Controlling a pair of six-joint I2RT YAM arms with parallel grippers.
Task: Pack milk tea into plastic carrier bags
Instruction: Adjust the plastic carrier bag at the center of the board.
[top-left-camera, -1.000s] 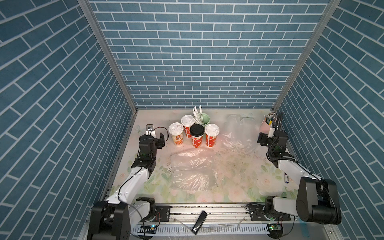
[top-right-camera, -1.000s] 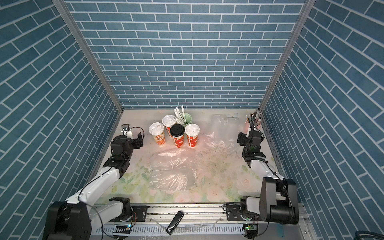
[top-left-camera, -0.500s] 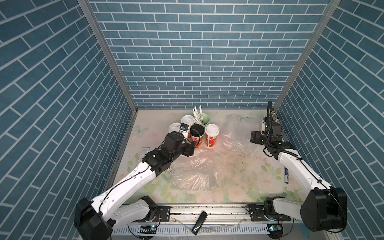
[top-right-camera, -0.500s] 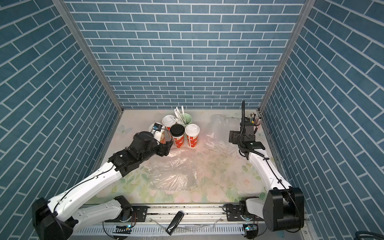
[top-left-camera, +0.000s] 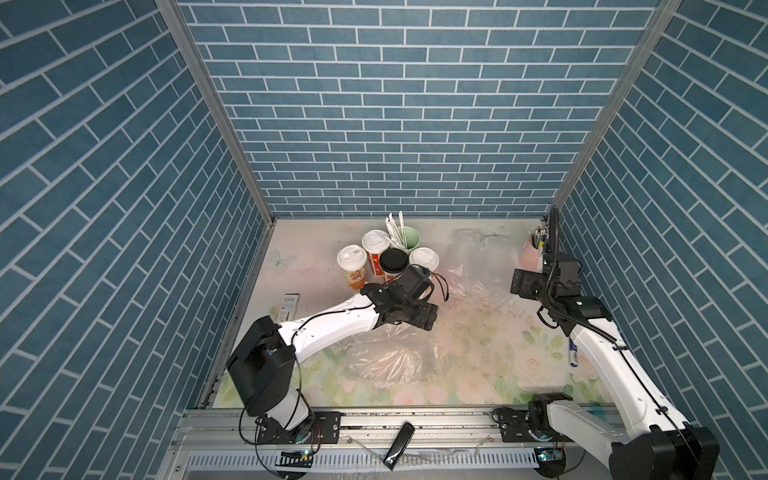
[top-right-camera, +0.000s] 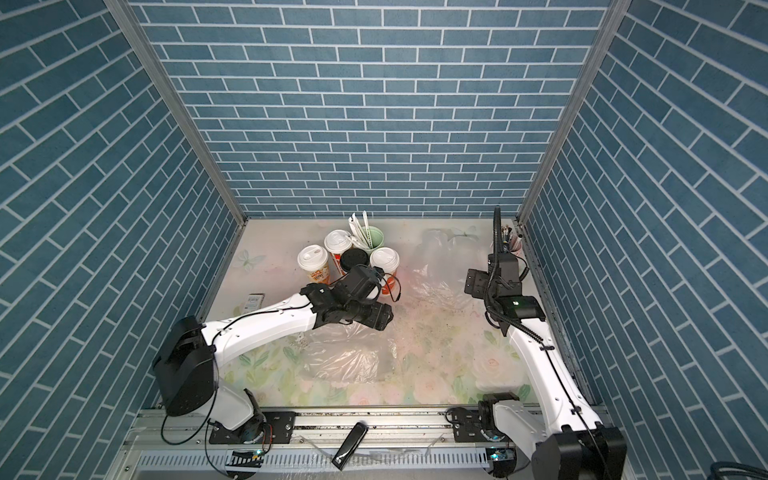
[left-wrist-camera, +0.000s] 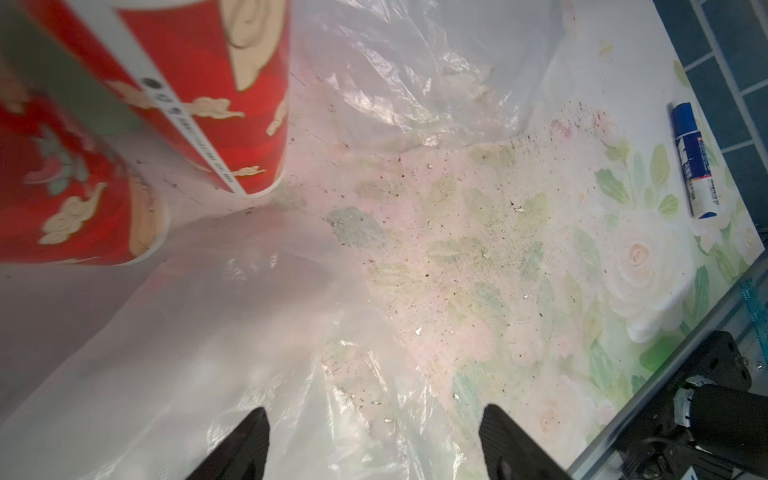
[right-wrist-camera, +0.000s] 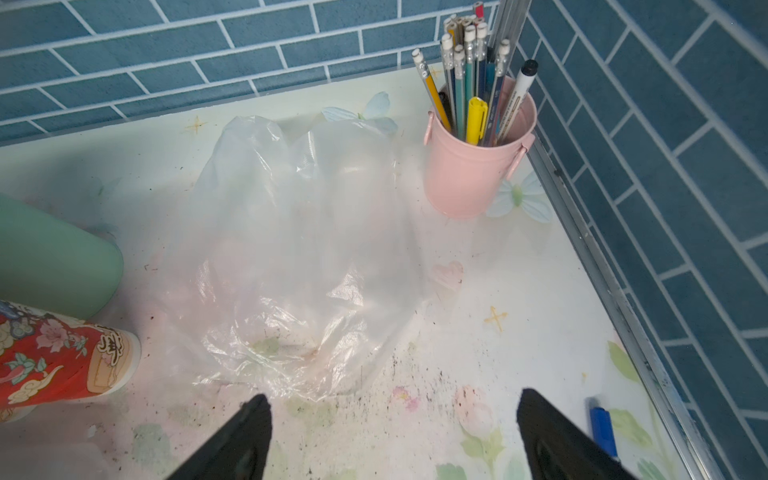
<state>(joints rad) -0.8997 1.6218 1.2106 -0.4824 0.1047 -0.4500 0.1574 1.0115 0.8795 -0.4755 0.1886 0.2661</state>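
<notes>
Milk tea cups (top-left-camera: 376, 243): all four stand upright in a tight cluster at back centre of the table mat (top-left-camera: 478, 374). Mint-green straw cup (top-left-camera: 411, 237) is just behind them. None is in a bag.

Edges: brick walls close in on the left, back and right, and an aluminium rail (top-left-camera: 415, 415) runs along the front. Pink pen bucket (top-left-camera: 528, 259) is in the back right corner. Blue marker (top-left-camera: 573, 351) lies by the right wall, small flat pack (top-left-camera: 289, 305) by the left wall. Open room: bare mat centre-right between the arms.

Near carrier bag (top-left-camera: 390, 357) lies crumpled in front of the cups, centre. Far carrier bag (top-left-camera: 473, 266) lies right of the cups, between the cluster and the pen bucket.

Left gripper (left-wrist-camera: 374, 432): jaws wide, nothing between them. It sits just in front of the black-lid cup (top-left-camera: 394, 261) and the rightmost white-lid cup (top-left-camera: 424, 258), over the back edge of the near carrier bag. In the left wrist view, film lies under the fingertips and two red cup bases are close by. Contact with the film: cannot tell.

Right gripper (right-wrist-camera: 392, 419): jaws wide, empty, above the mat. It points at the far carrier bag, near it but apart. The cups are well apart from it, across that bag.
</notes>
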